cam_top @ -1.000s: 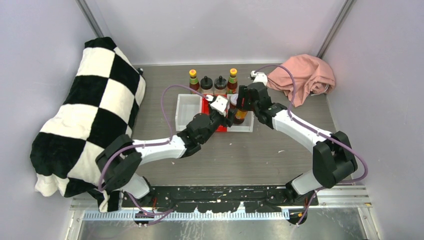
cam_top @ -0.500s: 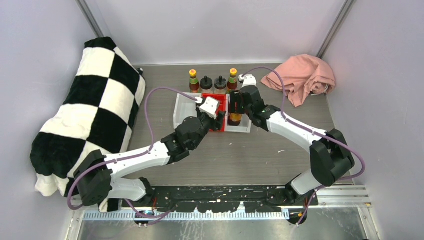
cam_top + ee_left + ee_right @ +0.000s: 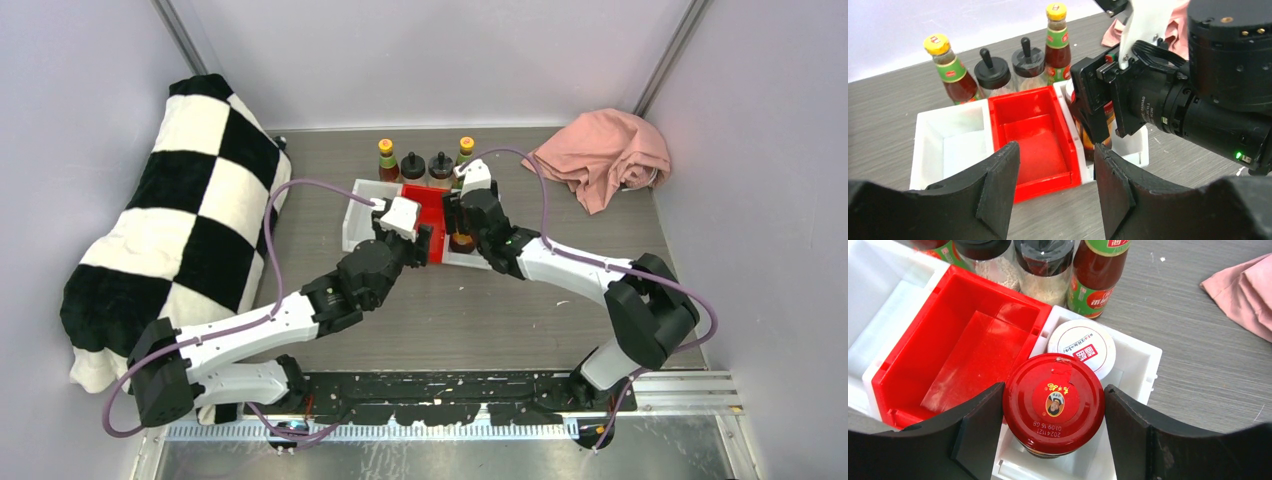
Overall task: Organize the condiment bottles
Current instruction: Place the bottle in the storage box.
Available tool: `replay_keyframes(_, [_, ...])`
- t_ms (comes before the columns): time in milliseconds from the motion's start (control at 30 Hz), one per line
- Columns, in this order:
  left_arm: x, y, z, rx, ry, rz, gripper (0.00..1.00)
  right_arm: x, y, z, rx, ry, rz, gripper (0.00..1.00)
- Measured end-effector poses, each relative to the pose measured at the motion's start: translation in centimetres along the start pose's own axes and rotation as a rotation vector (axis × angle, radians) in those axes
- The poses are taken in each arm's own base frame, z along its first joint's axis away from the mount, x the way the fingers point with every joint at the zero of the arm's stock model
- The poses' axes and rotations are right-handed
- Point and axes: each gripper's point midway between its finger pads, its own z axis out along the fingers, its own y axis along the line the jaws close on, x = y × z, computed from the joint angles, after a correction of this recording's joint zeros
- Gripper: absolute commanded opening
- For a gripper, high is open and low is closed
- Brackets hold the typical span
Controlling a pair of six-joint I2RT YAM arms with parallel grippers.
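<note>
My right gripper is shut on the squat red-lidded jar, which stands in the right white bin beside a white-lidded tub. Behind the bins stand two yellow-capped sauce bottles with two black-lidded shakers between them. My left gripper hangs open and empty just in front of the empty red bin. In the top view the right gripper and left gripper are close together over the bins.
An empty white bin adjoins the red bin's left side. A pink cloth lies at the back right. A black-and-white checkered blanket fills the left side.
The right gripper has carried the jar leftward and towards me over the right white bin. The left arm has swung left and stretched out. The bins now sit slightly turned.
</note>
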Motion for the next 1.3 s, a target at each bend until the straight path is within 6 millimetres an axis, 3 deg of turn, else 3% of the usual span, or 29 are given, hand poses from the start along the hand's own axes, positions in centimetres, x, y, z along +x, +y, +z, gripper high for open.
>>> replay_keyframes(100, [-0.1, 0.6, -0.5, -0.026, 0.007, -0.006, 0.57, -0.1, -0.1, 0.3, 0.027, -0.036, 0.003, 0.01])
replay_keyframes(200, [0.1, 1.1, -0.8, -0.053, 0.017, -0.012, 0.57, 0.0, -0.4, 0.2, 0.059, -0.065, 0.012, 0.09])
replay_keyframes(400, [0.6, 1.6, -1.1, -0.079, 0.038, -0.002, 0.57, 0.3, -0.8, 0.0, 0.113, -0.093, 0.039, 0.41])
replay_keyframes(500, [0.8, 1.7, -1.1, -0.085, 0.046, 0.000, 0.57, 0.4, -1.0, -0.2, 0.128, -0.099, 0.054, 0.66])
replay_keyframes(633, [0.9, 1.6, -1.2, -0.086, 0.053, -0.005, 0.57, 0.6, -0.9, -0.5, 0.133, -0.096, 0.063, 0.80])
replay_keyframes(967, [0.7, 1.7, -1.3, -0.092, 0.054, -0.008, 0.57, 1.8, -1.2, -1.0, 0.140, -0.050, 0.037, 0.85])
replay_keyframes(1300, [0.0, 1.1, -0.5, -0.093, 0.057, -0.006, 0.57, -0.8, -1.2, -2.2, 0.119, -0.091, 0.062, 0.86])
